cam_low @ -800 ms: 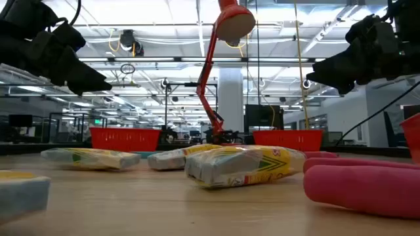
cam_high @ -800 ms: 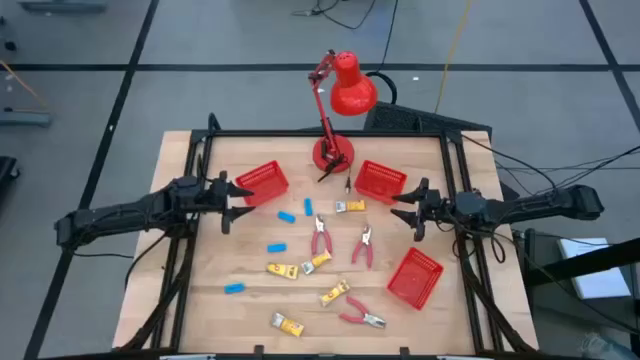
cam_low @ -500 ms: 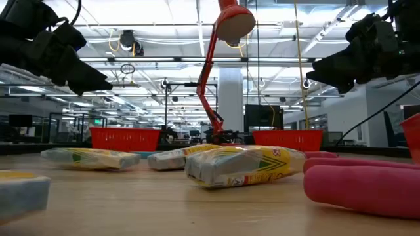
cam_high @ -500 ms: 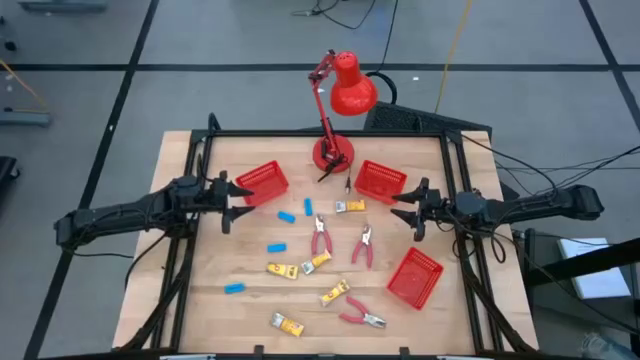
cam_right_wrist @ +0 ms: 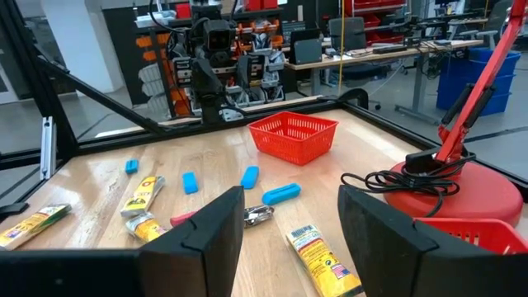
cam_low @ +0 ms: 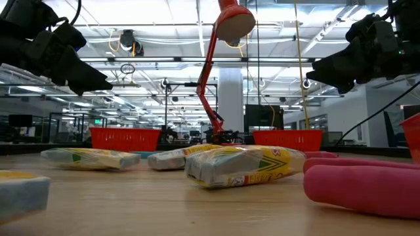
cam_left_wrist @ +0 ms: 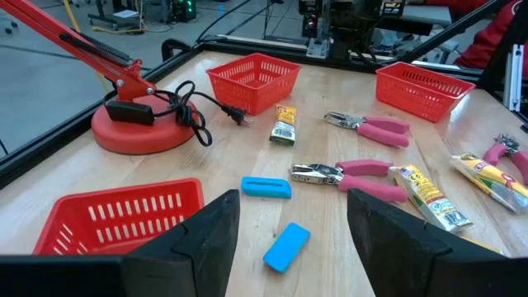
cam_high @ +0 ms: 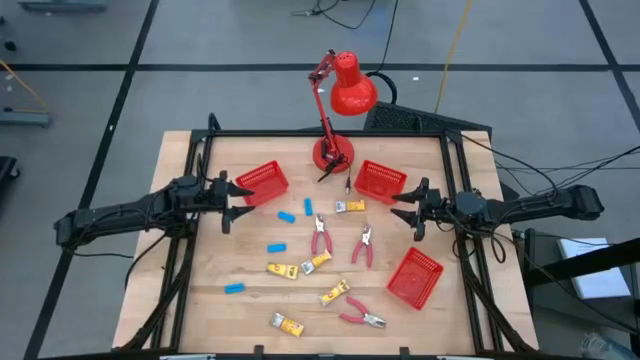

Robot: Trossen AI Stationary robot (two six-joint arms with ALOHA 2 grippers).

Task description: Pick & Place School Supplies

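School supplies lie scattered on the wooden table. There are light-blue blocks [cam_high: 287, 216] [cam_high: 277, 247] [cam_high: 235, 288], yellow-and-white packets [cam_high: 350, 206] [cam_high: 282, 270] [cam_high: 334, 293] and pink-handled pliers [cam_high: 320, 237] [cam_high: 363, 245] [cam_high: 361, 317]. My left gripper [cam_high: 235, 205] hovers open above the table's left side, next to a red basket [cam_high: 263, 183]. In its wrist view a blue block [cam_left_wrist: 286, 247] lies on the wood beyond its fingers [cam_left_wrist: 219, 235]. My right gripper [cam_high: 408, 210] hovers open over the right side, facing the left one. It touches nothing either.
A red desk lamp [cam_high: 335, 100] stands at the far middle on its base [cam_high: 332, 155], its cord beside it. A second red basket [cam_high: 380, 181] sits far right and a third [cam_high: 414, 277] near right. Bare wood shows along the table's left and near-left part.
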